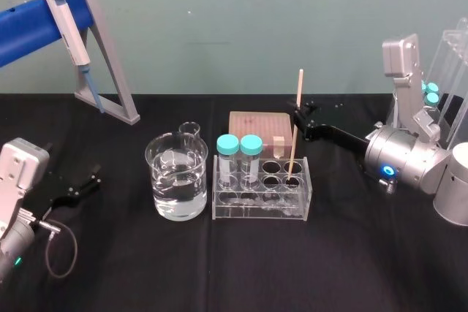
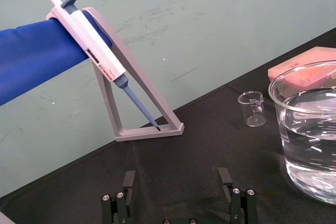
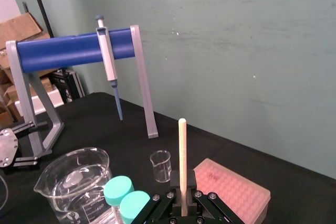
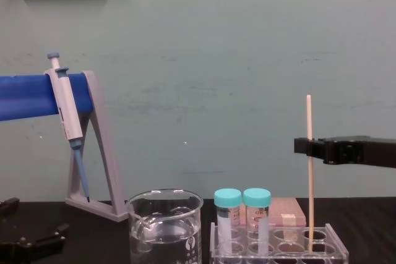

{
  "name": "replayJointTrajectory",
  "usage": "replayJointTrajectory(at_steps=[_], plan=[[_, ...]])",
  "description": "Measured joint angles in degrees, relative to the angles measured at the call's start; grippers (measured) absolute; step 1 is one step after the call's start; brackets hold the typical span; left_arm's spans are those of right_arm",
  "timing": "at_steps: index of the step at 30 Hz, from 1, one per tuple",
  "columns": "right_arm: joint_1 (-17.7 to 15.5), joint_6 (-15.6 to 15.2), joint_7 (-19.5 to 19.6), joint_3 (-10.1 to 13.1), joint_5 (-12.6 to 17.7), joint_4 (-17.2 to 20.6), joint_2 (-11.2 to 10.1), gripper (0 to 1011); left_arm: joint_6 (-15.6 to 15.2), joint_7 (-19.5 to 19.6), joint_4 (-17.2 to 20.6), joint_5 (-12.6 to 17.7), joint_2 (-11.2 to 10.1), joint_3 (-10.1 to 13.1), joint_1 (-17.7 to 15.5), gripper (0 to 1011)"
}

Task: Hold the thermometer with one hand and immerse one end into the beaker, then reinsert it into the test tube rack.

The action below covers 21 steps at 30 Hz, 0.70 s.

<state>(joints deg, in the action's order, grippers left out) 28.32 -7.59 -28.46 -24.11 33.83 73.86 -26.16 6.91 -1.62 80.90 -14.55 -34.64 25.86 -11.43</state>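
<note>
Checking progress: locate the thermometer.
In the head view the thermometer stands in the rack's right-end hole, right of the capped tubes, with the right gripper shut on it.

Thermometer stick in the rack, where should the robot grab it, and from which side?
Grab the thermometer on its bare upper half, above the rack, coming from the robot's right. It stands upright in a right-end hole, with capped tubes and the beaker on its left. The right hand is right beside that part. The left hand sits open at the table's left.
</note>
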Motion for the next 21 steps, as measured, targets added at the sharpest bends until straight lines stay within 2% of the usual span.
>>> replayJointTrajectory(at_steps=[21], plan=[[-1.3, 0.7, 0.1, 0.3, -1.6, -1.6, 0.3, 54, 0.0, 0.0, 0.0, 0.0, 0.0, 0.0, 0.0, 1004]])
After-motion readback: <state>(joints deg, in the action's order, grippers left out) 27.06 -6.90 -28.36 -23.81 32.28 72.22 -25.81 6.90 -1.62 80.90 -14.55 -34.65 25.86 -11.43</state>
